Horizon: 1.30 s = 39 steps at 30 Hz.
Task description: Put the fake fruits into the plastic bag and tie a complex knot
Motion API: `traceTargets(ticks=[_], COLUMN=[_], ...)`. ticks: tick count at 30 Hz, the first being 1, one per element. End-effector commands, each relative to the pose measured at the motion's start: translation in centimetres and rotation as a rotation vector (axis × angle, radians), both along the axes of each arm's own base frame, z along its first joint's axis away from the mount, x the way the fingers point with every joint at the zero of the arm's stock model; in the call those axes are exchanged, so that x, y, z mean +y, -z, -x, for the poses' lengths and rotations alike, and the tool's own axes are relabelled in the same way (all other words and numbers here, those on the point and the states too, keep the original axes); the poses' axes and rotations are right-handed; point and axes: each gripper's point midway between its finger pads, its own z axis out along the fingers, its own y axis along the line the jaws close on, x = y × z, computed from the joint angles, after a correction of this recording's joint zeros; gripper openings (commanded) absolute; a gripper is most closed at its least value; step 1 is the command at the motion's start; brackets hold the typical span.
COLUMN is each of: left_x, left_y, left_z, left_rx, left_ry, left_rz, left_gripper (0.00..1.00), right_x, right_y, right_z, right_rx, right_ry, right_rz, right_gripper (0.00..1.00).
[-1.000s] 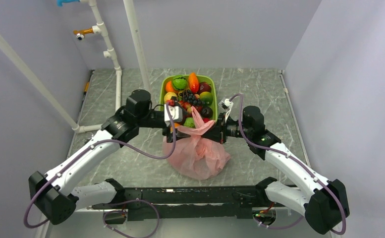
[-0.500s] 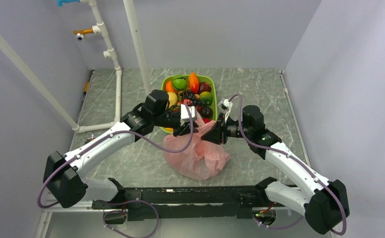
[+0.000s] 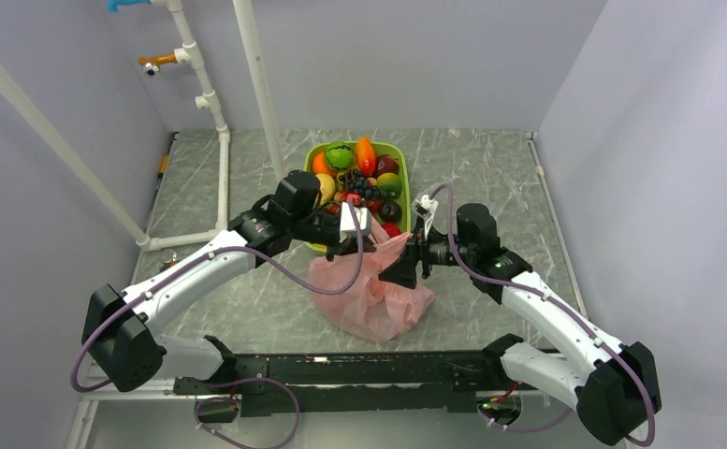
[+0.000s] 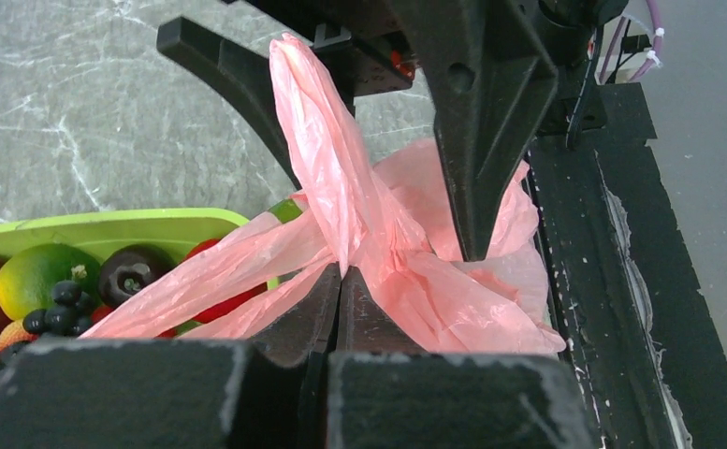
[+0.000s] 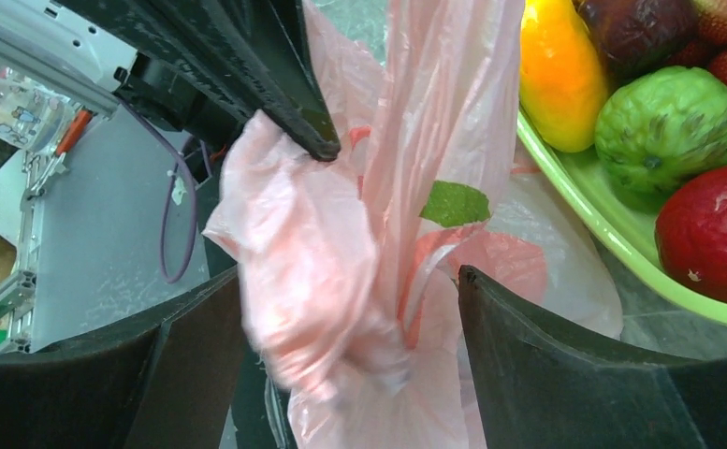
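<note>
The pink plastic bag [image 3: 370, 297] lies on the table in front of the tray, its handles pulled up into a bunch. My left gripper [image 4: 341, 273] [image 3: 351, 247] is shut on one pink handle strip [image 4: 327, 168] at the bag's top. My right gripper [image 5: 350, 313] [image 3: 399, 269] stands open around the gathered neck of the bag [image 5: 341, 281], its fingers [image 5: 565, 374] apart on either side. A green fruit [image 5: 455, 204] shows through the plastic. More fake fruits [image 3: 357, 178] fill the tray. Whether the bunch forms a knot I cannot tell.
The lime-green tray [image 3: 309, 166] stands just behind the bag; its rim [image 5: 588, 238] lies close to my right fingers. White pipes [image 3: 211, 103] rise at the back left. Grey walls close in the table, and a black rail [image 3: 341, 369] runs along the near edge.
My left arm swung right to the bag's top and shut on a handle. My right gripper opened, let go of the handle, and dropped slightly.
</note>
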Motion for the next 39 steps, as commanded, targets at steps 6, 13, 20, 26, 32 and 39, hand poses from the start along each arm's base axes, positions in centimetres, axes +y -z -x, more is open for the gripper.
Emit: traceTargets(ticks=[6,13,20,26,32,39], left_x=[-0.5,-0.3,2.5,6.7,5.5,3.9], left_y=[0.3,0.3,-4.4,-6.7,-6.4,-5.4], left_z=[0.5,0.3,-1.7,-7.3,-8.7,-7.6], left_rx=[-0.088,-0.131,-0.088,0.056,0.137,0.199], left_ry=[0.132,0.14,0.026,-0.203,-0.151,0.002], left_rz=[-0.028,-0.035,0.052,0.097,0.084,0.072], left_gripper=[0.0,0.0,0.54,0.73,0.82,0.79], right_x=[1.3,1.4,1.2,1.3,1.8,1.9], right_y=[-1.4,-0.9,-0.8,-1.4,-1.9,-1.8], right_z=[-0.6,-0.8,-1.2,-0.7,0.2,0.2], right_rx=[-0.054,-0.052,-0.085,-0.147,-0.249,-0.311], right_ry=[-0.072,-0.084,-0.06,-0.092,-0.151,-0.177], right_rz=[-0.069,-0.057,-0.044,-0.047,-0.026,0.003], right_gripper=[0.74,0.28,0.0,0.0,0.0,0.0])
